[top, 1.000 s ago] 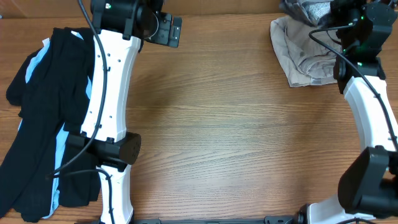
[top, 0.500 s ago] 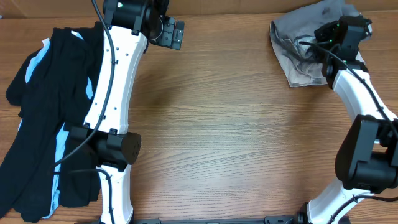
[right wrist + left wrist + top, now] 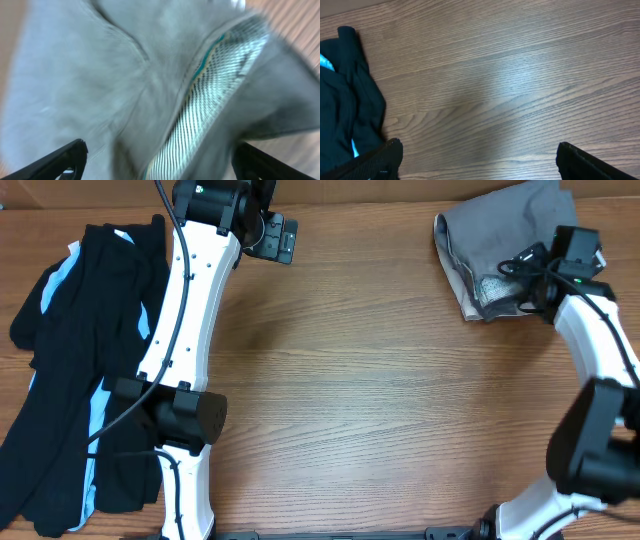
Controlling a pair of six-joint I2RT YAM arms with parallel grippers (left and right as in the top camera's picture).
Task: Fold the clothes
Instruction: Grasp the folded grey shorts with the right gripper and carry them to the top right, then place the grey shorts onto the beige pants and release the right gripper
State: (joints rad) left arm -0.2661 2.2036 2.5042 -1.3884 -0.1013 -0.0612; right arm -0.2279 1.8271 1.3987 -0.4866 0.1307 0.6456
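We are observing white link shells on the left arm (image 3: pixel 185 310) at frame left and the right arm (image 3: pixel 600 350) at frame right. Black joint housings, black cables and green indicator lights are showing on both. Black fingers (image 3: pixel 380 160) are occupying the wrist views' lower corners.

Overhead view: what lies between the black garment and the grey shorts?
In the overhead view, only bare wooden table lies between the black garment and the grey shorts. The left arm crosses above it, next to the black garment.

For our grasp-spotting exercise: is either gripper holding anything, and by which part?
Nothing is held. The left gripper is open over the table; the right gripper is open over the grey shorts.
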